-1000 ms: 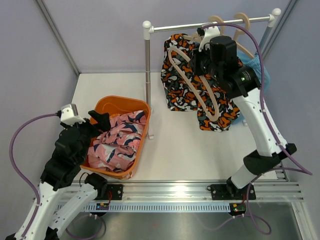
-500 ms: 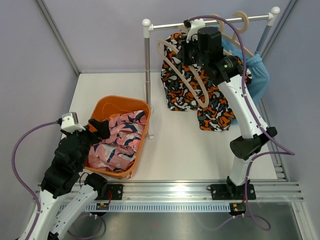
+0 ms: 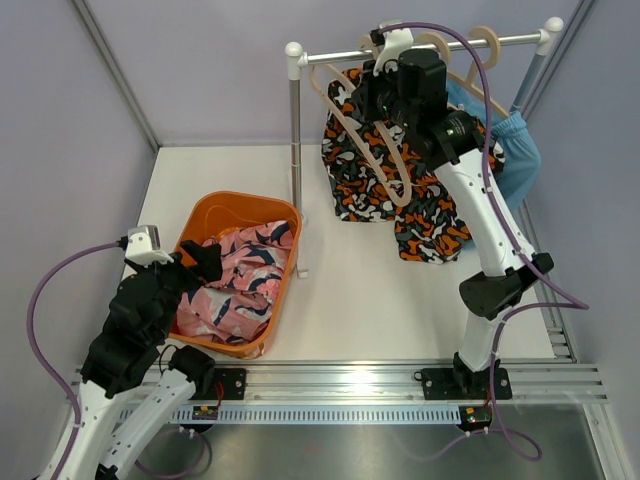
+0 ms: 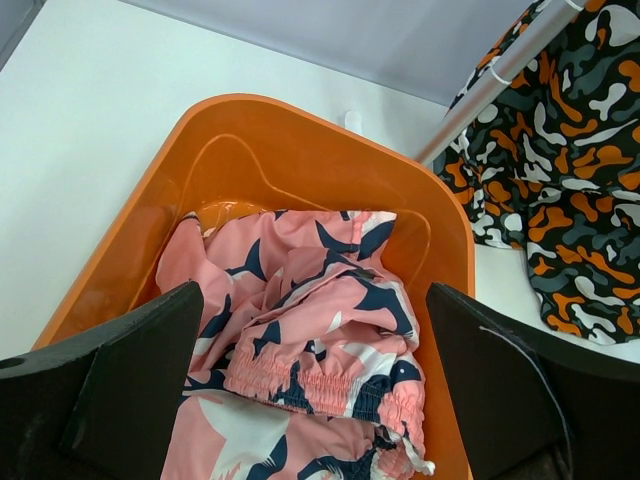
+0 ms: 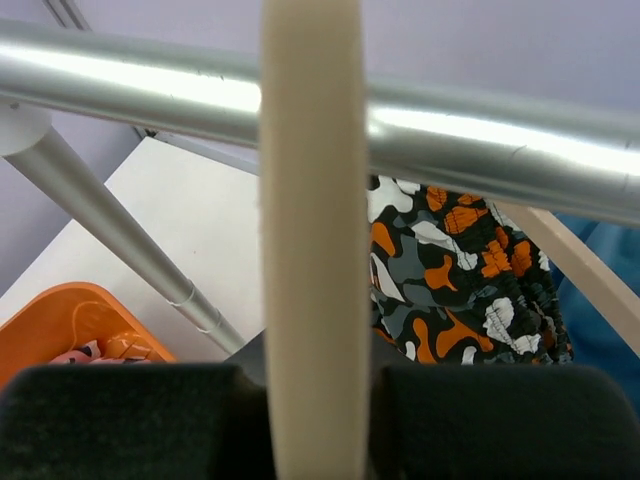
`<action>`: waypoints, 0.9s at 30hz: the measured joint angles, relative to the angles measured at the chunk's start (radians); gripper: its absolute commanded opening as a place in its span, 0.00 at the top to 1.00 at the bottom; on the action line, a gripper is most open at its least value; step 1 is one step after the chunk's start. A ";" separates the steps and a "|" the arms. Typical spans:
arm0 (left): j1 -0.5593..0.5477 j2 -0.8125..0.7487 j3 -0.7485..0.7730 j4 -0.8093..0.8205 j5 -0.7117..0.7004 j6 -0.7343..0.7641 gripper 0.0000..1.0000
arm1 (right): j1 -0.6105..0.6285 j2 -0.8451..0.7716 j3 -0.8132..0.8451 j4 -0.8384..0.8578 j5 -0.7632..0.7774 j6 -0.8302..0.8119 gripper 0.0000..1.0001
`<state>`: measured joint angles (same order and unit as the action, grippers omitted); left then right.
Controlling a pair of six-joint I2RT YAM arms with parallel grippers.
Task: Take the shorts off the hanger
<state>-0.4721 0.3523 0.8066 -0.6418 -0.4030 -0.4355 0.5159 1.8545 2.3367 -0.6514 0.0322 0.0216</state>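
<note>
My right gripper (image 3: pixel 378 92) is up at the rack rail (image 3: pixel 500 41), shut on a bare cream hanger (image 3: pixel 372 150). In the right wrist view the hanger's bar (image 5: pixel 312 200) stands between the pads (image 5: pixel 120 420), crossing the rail (image 5: pixel 470 130). The black shorts with orange and white blotches (image 3: pixel 432 215) hang behind and below it and show in the right wrist view (image 5: pixel 450 270). The light blue shorts (image 3: pixel 517 150) hang at the right end of the rail. The pink shorts (image 3: pixel 240 280) lie in the orange basket (image 3: pixel 240 203). My left gripper (image 3: pixel 200 258) is open and empty just above them (image 4: pixel 310 330).
The rack's left post (image 3: pixel 296 150) stands between the basket and the black shorts. Two more cream hanger hooks (image 3: pixel 484 38) hang on the rail. Purple walls close in the back and sides. The rail track runs along the near edge.
My right gripper has carried the bare hanger toward the back and slightly to the left until it is against the rail. The left arm has barely moved.
</note>
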 measured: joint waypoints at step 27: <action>0.000 0.001 -0.013 0.000 0.026 0.000 0.01 | 0.000 0.174 0.151 0.032 -0.106 0.073 0.95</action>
<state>-0.4721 0.3531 0.7933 -0.6422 -0.3771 -0.4355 0.5159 2.0281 2.4878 -0.6189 -0.0742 0.0944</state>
